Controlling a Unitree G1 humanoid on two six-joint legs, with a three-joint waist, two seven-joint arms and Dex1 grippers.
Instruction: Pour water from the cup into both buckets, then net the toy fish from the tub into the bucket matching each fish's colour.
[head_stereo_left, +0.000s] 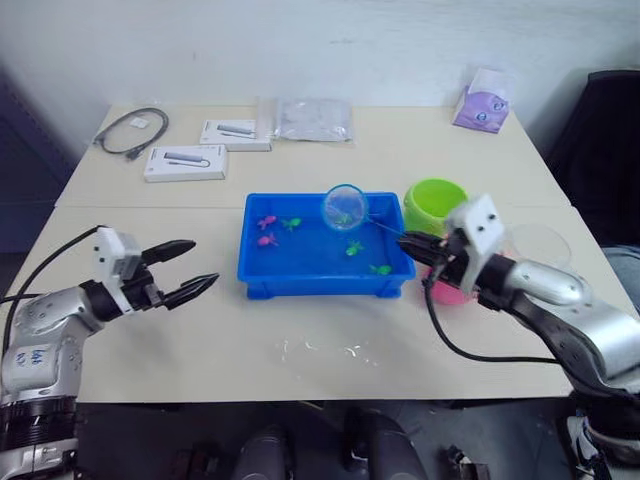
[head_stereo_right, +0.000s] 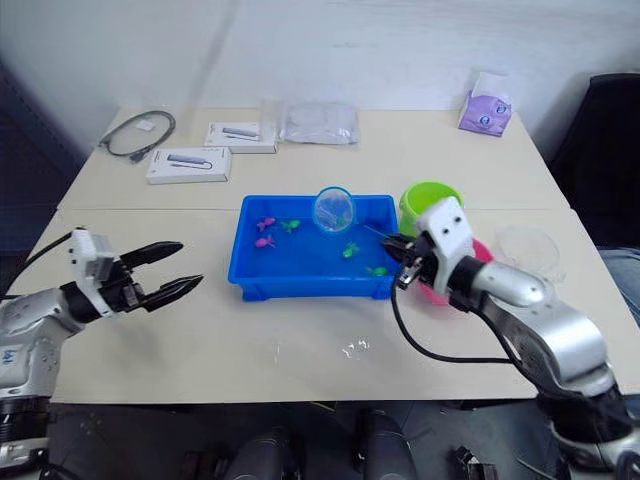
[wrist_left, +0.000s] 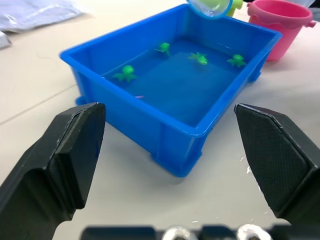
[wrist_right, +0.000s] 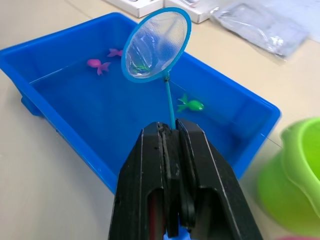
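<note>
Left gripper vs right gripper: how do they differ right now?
The left gripper is open and holds nothing; the right gripper is shut on the net handle. The left gripper hangs over bare table beside the tub; the right gripper sits by the tub's right end. Both point toward the tub.

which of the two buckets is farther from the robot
The lime green round plastic bucket, standing beyond the pink round plastic bucket, which sits nearer the table's front edge, beside the blue tub's corner.
</note>
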